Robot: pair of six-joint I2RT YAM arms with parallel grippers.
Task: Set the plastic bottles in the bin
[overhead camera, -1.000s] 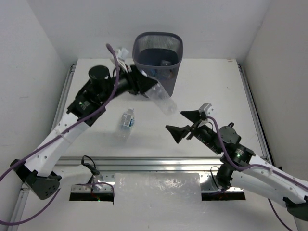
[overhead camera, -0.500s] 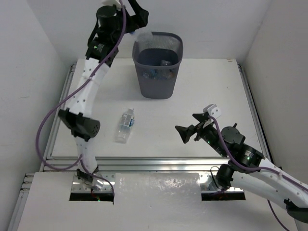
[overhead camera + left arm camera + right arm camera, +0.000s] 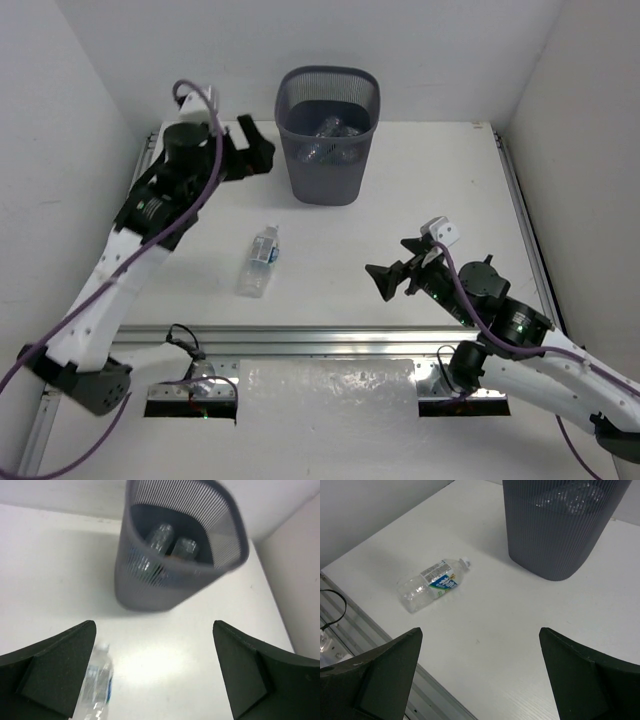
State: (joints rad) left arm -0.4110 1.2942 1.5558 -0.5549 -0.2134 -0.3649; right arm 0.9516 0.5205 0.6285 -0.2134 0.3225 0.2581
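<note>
**Item 1. Right gripper** (image 3: 393,265): nearest to the bases. Fingers spread wide with nothing between them, hanging above the table (image 3: 440,180).

**Item 2. Loose bottle** (image 3: 258,262): clear, blue-labelled, white-capped, lying on its side on the table. It is ahead and to the left of the right gripper, well apart from it. It is below and slightly right of the left gripper, on the near side of it. Its cap points toward the bin. Not yet binned.

**Item 3. Left gripper** (image 3: 258,145): fingers spread and empty, raised above the table and facing the bin. The loose bottle shows by the left finger in the wrist view.

**Item 4. Bin** (image 3: 325,180): dark mesh, upright, just beyond the left gripper and far ahead of the right one.

**Item 5. Bottles in the bin** (image 3: 160,536): at least two clear ones show through the mouth, with more shapes behind the mesh. An exact count cannot be read.

**Status:** judged nearly complete. Only one bottle is visible outside the bin, and it needs one pick and one drop. The left gripper is better placed for it.
</note>
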